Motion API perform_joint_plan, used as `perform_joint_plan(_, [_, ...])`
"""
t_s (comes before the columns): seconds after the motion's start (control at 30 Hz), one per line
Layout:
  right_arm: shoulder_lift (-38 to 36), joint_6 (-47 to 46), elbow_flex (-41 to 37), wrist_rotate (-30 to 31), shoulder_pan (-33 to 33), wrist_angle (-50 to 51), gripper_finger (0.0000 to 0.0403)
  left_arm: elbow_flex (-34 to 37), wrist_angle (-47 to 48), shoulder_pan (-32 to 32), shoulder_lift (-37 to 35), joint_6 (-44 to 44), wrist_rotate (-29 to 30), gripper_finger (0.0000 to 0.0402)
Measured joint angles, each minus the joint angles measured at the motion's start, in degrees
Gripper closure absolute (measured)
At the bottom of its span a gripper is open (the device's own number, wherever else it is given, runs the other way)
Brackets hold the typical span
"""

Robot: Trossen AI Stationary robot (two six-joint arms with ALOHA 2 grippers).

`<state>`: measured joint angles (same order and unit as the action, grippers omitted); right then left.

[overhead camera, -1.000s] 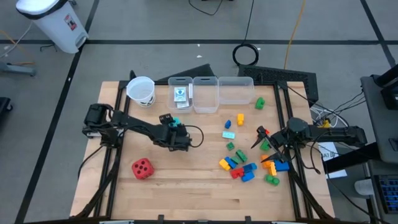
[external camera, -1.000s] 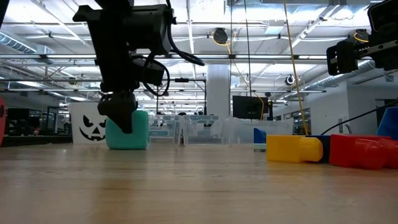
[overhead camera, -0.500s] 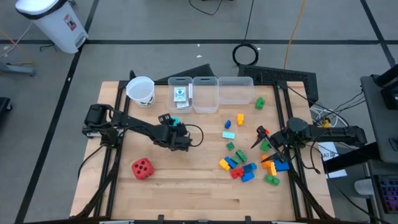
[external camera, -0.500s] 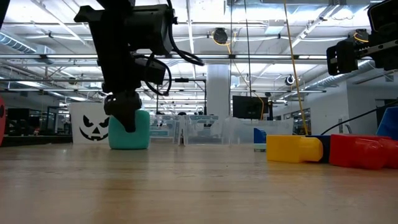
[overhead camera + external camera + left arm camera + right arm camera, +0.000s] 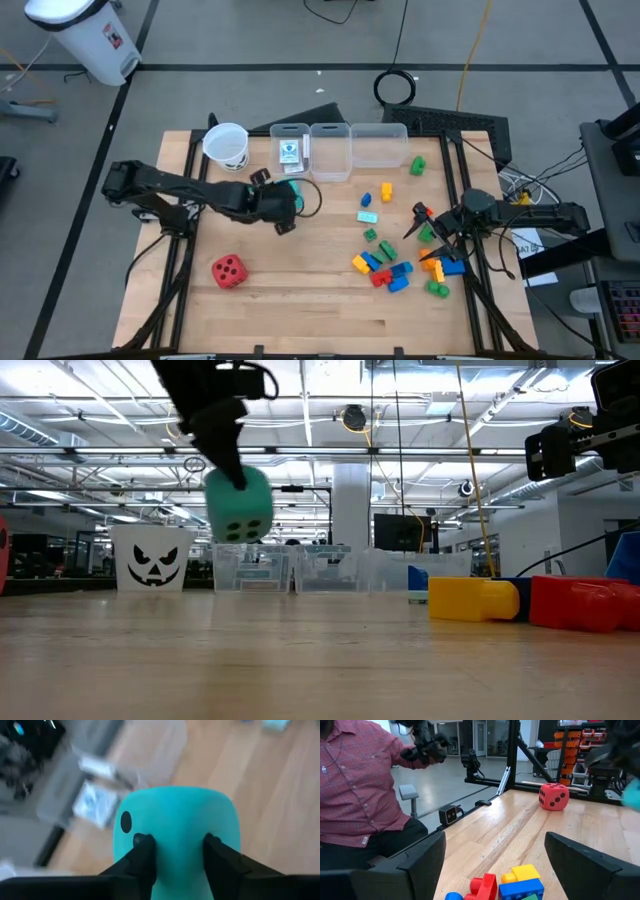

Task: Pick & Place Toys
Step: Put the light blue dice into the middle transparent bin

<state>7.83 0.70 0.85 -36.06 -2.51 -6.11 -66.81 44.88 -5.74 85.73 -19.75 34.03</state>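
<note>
Teal die [image 5: 239, 506], clamped in the left end effector [image 5: 172, 851], hangs clear of the counter [image 5: 300, 290] near the bins [image 5: 330, 150] at its far edge. Transport step; next, judged: release over a bin. Right end effector [image 5: 422, 228], fingers apart, waits over the bricks [image 5: 390, 272].

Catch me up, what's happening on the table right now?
The left hand is shut on the teal die and holds it in the air near the clear bins. The right hand hangs open over the scattered plastic bricks. The red die sits on the table.
</note>
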Motion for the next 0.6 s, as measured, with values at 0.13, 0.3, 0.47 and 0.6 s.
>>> perform_joint_plan(0.13, [0.0, 0.0, 0.0, 0.0, 0.0, 0.0, 0.0088, 0.0, -10.7, 2.8, -0.5, 10.2, 0.6, 0.0284])
perform_joint_plan(0.3, [0.0, 0.0, 0.0, 0.0, 0.0, 0.0, 0.0088, -0.1, -24.0, 8.7, 1.2, 25.0, 0.5, 0.0287])
perform_joint_plan(0.47, [0.0, 0.0, 0.0, 0.0, 0.0, 0.0, 0.0088, -0.1, -37.6, 15.8, 5.0, 40.7, -2.0, 0.0287])
perform_joint_plan(0.6, [0.0, 0.0, 0.0, 0.0, 0.0, 0.0, 0.0088, -0.1, -46.1, 21.4, 9.5, 47.3, -8.7, 0.0287])
